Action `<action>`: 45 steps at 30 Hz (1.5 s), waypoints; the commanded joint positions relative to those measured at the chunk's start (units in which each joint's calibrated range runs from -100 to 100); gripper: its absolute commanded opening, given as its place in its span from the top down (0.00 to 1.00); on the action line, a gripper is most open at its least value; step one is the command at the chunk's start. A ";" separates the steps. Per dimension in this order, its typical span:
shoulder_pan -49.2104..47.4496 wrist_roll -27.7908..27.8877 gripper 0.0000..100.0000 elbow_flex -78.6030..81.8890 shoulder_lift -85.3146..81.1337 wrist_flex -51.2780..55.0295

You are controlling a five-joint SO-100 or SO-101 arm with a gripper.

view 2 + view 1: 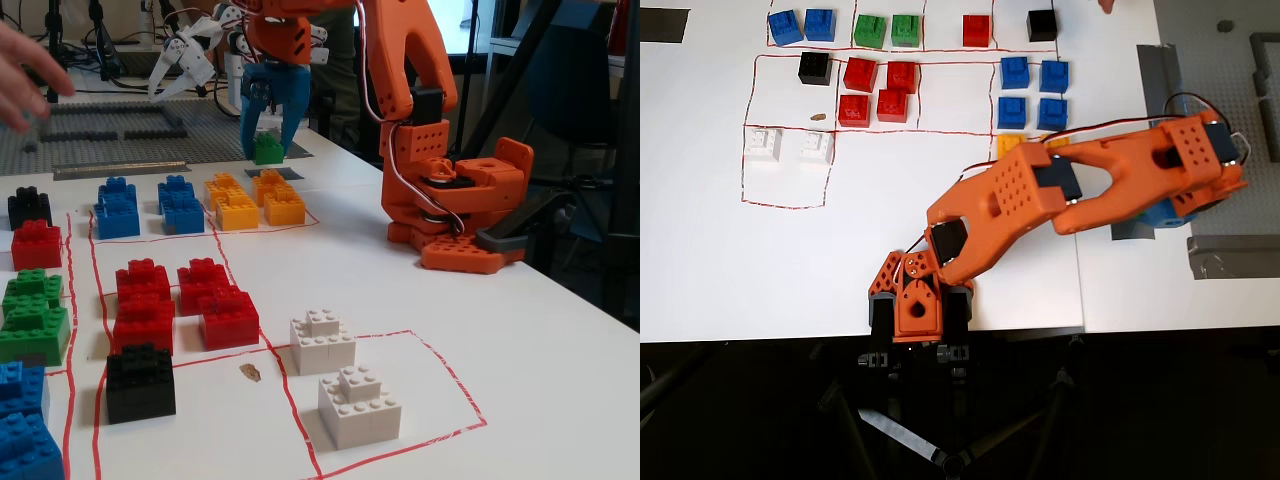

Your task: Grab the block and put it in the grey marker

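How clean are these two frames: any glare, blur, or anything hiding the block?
Overhead view: the white table is bright, nearly washed out, so the white bricks barely stand out; the arm hides the block. Fixed view: even light, soft shadows; near bricks are sharp, while the gripper around the green block is slightly soft, and a hand at the left edge is blurred.

An orange arm point(1040, 200) stretches from the table's point(790, 280) right side to its near edge. Behind it, red lines box coloured bricks: two blue point(802, 26), two green point(888, 31), four red point(877, 90), two white point(788, 146), four blue point(1032, 92).
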 commanded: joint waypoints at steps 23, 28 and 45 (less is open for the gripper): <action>0.93 0.10 0.72 -14.61 -4.91 10.49; -3.65 -2.78 0.73 -19.15 -9.05 17.84; -44.75 -28.13 0.93 10.09 -31.85 20.20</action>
